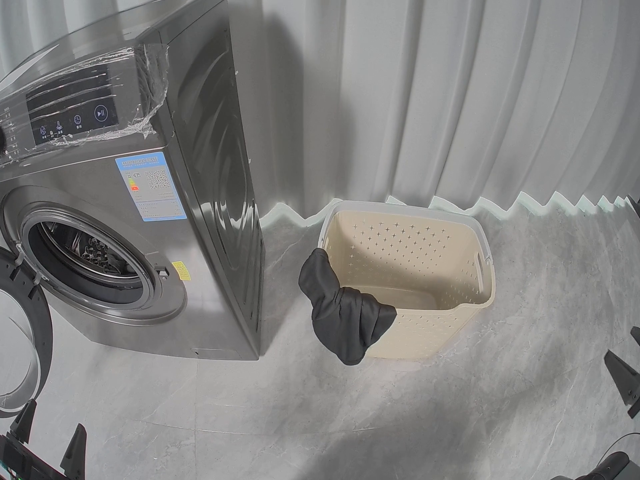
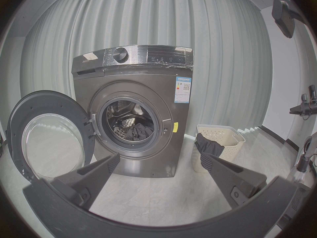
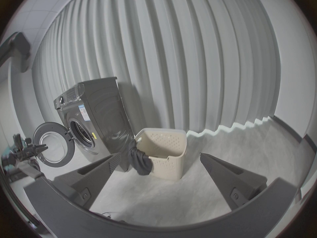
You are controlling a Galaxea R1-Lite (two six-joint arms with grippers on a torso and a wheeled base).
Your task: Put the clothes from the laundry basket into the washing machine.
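Left gripper (image 2: 159, 157) and right gripper (image 3: 159, 156) gape empty, seemingly far from garment (image 1: 343, 316) on basket (image 1: 430, 331).

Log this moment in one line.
left gripper open; right gripper open; dark garment draped over laundry basket rim; washing machine door open, clothes inside

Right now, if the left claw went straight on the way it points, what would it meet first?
The left claw would likely meet the washing machine's front panel just below the drum mouth; the way there looks free, though depth is unclear.
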